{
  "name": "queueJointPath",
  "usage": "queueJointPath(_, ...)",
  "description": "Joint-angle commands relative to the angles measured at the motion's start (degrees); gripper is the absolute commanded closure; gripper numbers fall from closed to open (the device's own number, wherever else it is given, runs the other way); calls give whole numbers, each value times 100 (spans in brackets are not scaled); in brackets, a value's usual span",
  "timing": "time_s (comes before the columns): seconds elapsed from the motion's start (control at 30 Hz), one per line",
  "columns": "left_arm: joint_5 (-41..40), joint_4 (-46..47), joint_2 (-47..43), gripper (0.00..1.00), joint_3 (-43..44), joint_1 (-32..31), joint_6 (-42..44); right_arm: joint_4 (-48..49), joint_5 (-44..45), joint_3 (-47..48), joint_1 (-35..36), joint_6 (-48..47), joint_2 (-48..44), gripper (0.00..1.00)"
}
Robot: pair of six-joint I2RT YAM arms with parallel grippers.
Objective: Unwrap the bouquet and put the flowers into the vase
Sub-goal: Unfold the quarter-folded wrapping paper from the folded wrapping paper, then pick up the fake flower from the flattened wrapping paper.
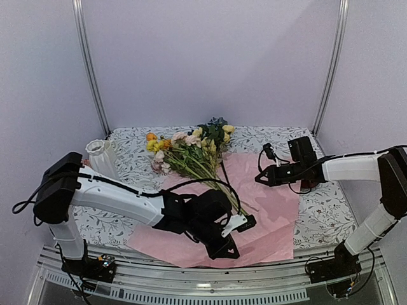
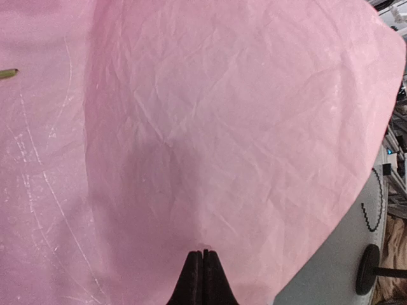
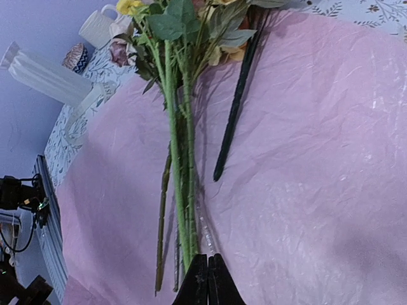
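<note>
Found left gripper pressed together over pink paper. Saw right gripper closed too, flowers lying just ahead.

you're working under soft, even, fairly bright light from overhead, with faint sheen streaks on the pink wrapping paper, a diffuse shadow ahead of the left gripper, and mildly soft overhead-camera detail.

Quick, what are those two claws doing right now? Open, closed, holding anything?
Left gripper: closed, over the pink wrapping paper; whether it pinches it cannot be told.
Right gripper: closed, nothing held.
</note>
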Motion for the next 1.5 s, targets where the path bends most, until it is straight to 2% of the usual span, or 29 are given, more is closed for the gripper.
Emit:
queueJointPath(0.0, 20, -745, 329, 100, 386, -225, 444, -903, -224, -71, 415, -108, -572, 97)
queueJointPath(0.23, 33, -1091, 542, 100, 550, -315, 619, -1153, -550, -825, 874, 556, -1450, 97)
queueJointPath(0.43, -143, -1250, 624, 100, 660, -378, 685, -1496, -319, -1300, 1652, 1169, -1549, 97)
queueJointPath(0.7, -1097, -1053, 364, 100, 354, -280, 409, -1585, 79, -1995, 1827, 1843, -2162, 97)
queueJointPath(0.9, -1133, -753, -4, 100, -429, 300, -13, -1857, 473, -1981, 1827, 1846, -1822, 97)
queueJointPath(1.1, -1573, -822, -383, 100, -1005, 384, -245, -2149, 871, -1892, 1822, 1746, -1662, 97)
queueJointPath(1.27, -2122, -915, -852, 100, -1169, 647, -688, -2323, 1001, -1673, 1826, 1655, -1352, 97)
queueJointPath(1.47, -2784, -867, -1768, 100, -1301, 916, -1054, -2604, 1318, -1076, 1823, 1473, -1722, 96)
